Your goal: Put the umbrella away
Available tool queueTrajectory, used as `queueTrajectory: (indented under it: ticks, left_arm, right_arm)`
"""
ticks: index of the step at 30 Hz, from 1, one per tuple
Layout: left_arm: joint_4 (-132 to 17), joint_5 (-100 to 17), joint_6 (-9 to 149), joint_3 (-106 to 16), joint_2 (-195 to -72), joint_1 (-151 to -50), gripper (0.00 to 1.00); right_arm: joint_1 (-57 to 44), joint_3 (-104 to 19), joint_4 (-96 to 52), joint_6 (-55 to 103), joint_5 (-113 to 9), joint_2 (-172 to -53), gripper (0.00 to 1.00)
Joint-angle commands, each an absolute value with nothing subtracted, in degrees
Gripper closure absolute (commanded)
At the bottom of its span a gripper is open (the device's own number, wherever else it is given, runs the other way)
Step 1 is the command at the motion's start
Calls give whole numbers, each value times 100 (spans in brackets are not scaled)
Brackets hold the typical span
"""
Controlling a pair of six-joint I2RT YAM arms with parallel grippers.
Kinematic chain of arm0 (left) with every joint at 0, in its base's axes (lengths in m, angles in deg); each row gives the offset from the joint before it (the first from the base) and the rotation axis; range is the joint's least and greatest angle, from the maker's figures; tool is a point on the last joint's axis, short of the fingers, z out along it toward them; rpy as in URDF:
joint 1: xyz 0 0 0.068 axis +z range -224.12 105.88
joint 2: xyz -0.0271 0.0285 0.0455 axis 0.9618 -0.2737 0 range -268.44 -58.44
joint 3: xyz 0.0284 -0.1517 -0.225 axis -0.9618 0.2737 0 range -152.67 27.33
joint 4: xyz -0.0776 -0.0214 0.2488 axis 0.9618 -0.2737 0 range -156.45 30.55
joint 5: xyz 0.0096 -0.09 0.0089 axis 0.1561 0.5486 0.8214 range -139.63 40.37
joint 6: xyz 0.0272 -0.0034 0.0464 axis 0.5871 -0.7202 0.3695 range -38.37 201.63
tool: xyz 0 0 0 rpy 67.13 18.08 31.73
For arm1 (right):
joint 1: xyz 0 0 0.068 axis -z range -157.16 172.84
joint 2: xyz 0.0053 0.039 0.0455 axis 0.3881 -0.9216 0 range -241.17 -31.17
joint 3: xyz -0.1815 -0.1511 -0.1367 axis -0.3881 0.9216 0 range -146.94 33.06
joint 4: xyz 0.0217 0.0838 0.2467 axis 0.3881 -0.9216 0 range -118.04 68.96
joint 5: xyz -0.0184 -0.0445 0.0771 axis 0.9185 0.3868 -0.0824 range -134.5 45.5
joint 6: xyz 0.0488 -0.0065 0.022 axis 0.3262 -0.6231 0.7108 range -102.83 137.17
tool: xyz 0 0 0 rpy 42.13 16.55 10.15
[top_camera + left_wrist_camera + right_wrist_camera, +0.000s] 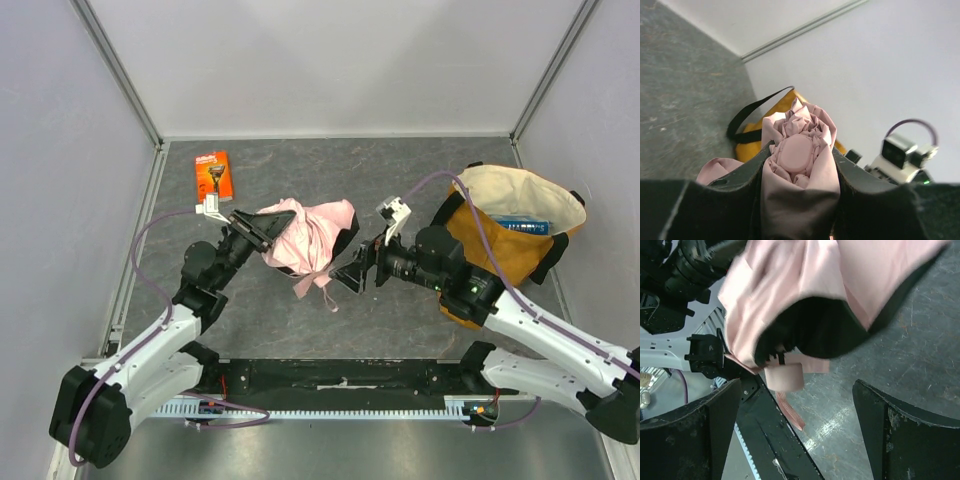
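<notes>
**Table**: grey mat on which the bag and razor pack are borne.

**Tote bag**: mustard-yellow with a pale lining, laid to the right of the umbrella. Its mouth gapes, and it is judged the intended store.

**Umbrella**: pale pink, loosely collapsed, above mid-table. It is gripped near its cap end, so the handle end is turned toward the bag.

**Left gripper**: clamped on the umbrella's bunched fabric just behind the cap.

**Right gripper**: just right of the umbrella, fingers spread wide, nothing held. It is apparently lined up to take the handle end.

**Razor pack**: orange, set beyond the umbrella's left end.

**Handle**: pink stub, seen beneath the fabric.

**Wrist loop**: hung down from the handle.
</notes>
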State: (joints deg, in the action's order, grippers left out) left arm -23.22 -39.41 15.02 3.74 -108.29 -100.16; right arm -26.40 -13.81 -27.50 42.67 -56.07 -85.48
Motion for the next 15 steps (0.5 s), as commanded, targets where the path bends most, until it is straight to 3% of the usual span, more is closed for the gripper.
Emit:
queueTrajectory:
  ticks: [1, 4, 10, 15]
  left_arm:
    - [-410, -4461, 316, 448, -10915, -9987, 98]
    - [224, -4514, -247, 457, -11134, -9943, 98]
    - [86, -4637, -1285, 308, -11302, -9934, 98]
    - [-56, -4866, -1470, 202, -11179, -9943, 98]
  right_arm:
    - [-2638, -871, -2159, 4809, -5181, -8146, 2]
    - [-2638, -422, -1587, 5364, -4599, -7671, 2]
    - [-2682, 96, 89, 4654, -6549, -7899, 7]
    - [-2866, 520, 1514, 4433, -6060, -8187, 8]
